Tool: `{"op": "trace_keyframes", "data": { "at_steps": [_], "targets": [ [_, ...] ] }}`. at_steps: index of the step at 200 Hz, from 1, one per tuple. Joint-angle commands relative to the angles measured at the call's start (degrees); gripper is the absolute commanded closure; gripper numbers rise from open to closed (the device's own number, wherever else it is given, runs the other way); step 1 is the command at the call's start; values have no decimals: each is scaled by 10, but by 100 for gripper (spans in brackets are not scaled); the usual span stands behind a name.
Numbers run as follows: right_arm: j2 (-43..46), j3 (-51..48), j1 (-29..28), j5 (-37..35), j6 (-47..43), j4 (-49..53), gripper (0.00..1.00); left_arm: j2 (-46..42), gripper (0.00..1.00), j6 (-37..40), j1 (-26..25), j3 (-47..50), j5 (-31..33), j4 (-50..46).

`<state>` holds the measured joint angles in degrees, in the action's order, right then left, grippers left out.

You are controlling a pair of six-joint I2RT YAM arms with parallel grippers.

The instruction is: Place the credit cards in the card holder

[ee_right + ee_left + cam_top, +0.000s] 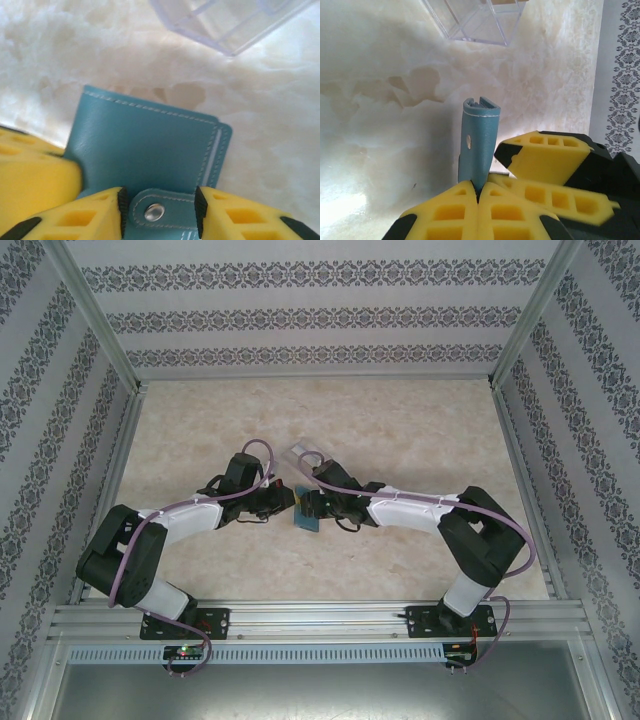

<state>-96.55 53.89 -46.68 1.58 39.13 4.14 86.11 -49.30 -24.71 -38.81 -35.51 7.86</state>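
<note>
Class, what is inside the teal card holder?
At the open side of the card holder, a thin pale strip shows, perhaps a card edge. The closed cover hides the rest inside.

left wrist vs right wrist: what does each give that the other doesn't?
Left wrist: the wallet edge-on, with the left fingers shut on its near end. Right wrist: the wallet's flat face with its stitching, and its snap tab sitting between the right fingers. Both: the teal wallet, the clear stand beyond it, the marble table, and the other arm's yellow finger alongside.
</note>
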Motion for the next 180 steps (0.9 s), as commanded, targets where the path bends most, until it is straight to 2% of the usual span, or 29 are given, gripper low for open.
{"op": "trace_keyframes", "data": {
  "at_steps": [1,31,57,92,112,125,127,137,145,162,180],
  "targets": [
    [-10,-2,-5,-80,18,27,66,-7,100,-16,-7,-4,-24,13],
    [-3,-8,-4,-102,32,49,73,3,100,-9,-7,-9,-23,4],
    [7,-9,-4,-97,31,56,84,-6,100,5,-8,-4,14,-15],
    [26,-24,2,-88,37,66,100,-8,100,19,-8,-5,30,-37],
    [39,-38,11,-78,38,64,100,0,100,18,-8,-4,34,-34],
    [44,-46,23,-38,46,55,100,4,100,18,-8,-6,26,-34],
    [46,-46,24,-32,46,53,98,5,100,18,-7,-5,25,-33],
    [50,-40,24,-9,43,52,73,4,100,16,-7,-2,26,-28],
    [52,-29,20,2,36,54,63,5,100,14,-7,0,28,-24],
    [47,2,10,13,37,66,56,10,100,10,-8,-7,16,-22],
    [30,30,5,29,50,65,56,8,100,3,-8,-10,9,-15]
  ]
}}
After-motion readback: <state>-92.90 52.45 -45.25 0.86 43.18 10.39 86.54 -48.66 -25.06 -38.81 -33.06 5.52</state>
